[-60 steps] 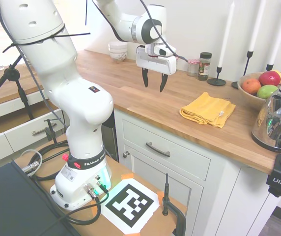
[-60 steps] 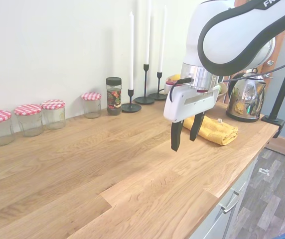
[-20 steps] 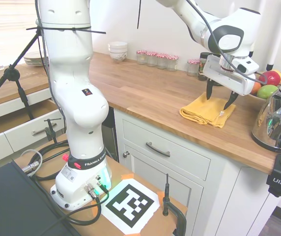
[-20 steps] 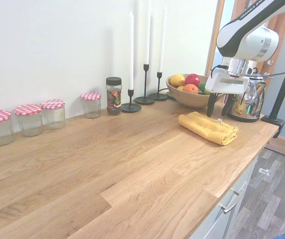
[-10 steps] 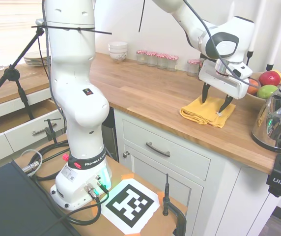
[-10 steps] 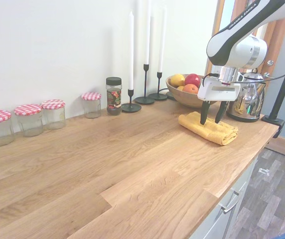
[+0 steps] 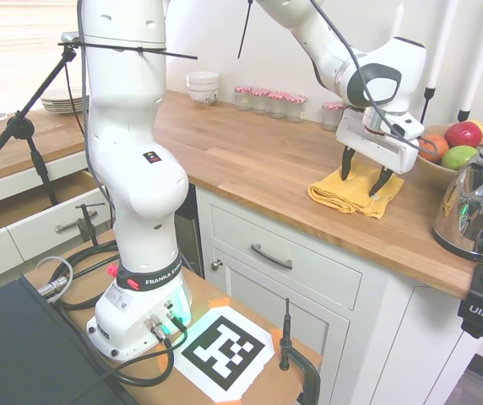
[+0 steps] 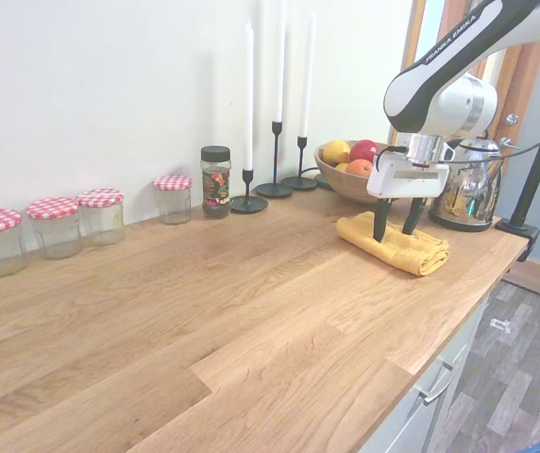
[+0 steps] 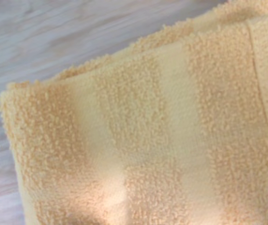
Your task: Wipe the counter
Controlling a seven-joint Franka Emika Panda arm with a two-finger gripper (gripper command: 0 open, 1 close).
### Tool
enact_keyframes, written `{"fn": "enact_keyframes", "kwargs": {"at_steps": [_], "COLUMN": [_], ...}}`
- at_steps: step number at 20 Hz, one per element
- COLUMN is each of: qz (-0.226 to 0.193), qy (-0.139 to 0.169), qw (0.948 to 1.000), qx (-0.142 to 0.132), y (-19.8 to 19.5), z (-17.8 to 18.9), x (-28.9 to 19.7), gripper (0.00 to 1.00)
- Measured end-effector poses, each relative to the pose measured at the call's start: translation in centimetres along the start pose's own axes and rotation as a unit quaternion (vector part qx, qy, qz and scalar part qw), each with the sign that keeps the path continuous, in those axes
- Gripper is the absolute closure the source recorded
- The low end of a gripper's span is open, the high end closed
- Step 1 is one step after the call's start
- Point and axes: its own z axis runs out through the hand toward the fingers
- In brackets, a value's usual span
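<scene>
Spread jaws straddle yellow towel (image 8: 395, 243) on the counter (image 8: 204, 311).

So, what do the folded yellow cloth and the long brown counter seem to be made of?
The folded yellow cloth looks like terry towelling: looped, fuzzy pile with smoother woven stripes. The long brown counter appears to be wood, butcher-block style: narrow planks, visible grain, low sheen.

A long wooden butcher-block counter (image 8: 251, 321) is seen atop white cabinets. A folded yellow towel (image 8: 395, 243) is laid on it near the front edge. Well apart from the towel, red-checked lidded jars (image 8: 58, 225) are lined along the wall. Nearer the towel, a spice jar (image 8: 216, 181), three black candlesticks (image 8: 275, 160), a fruit bowl (image 8: 345, 179) and a steel kettle (image 7: 478, 207) are set.
</scene>
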Motion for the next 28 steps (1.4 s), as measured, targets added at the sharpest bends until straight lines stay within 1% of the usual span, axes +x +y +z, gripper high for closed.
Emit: {"fn": "enact_keyframes", "kwargs": {"at_steps": [5, 14, 22, 28], "qz": [0.001, 0.0, -0.005, -0.007], "qy": [-0.001, 0.006, 0.031, 0.037], "qw": [1.0, 1.0, 0.9993, 0.999], "qx": [0.003, 0.007, 0.02, 0.024], "y": [-0.1, -0.3, -1.2, -1.5], "z": [0.1, 0.3, 0.7, 0.6], "x": [-0.1, -0.3, -1.4, -2.0], "gripper": [1.0, 1.0, 1.0, 1.0]}}
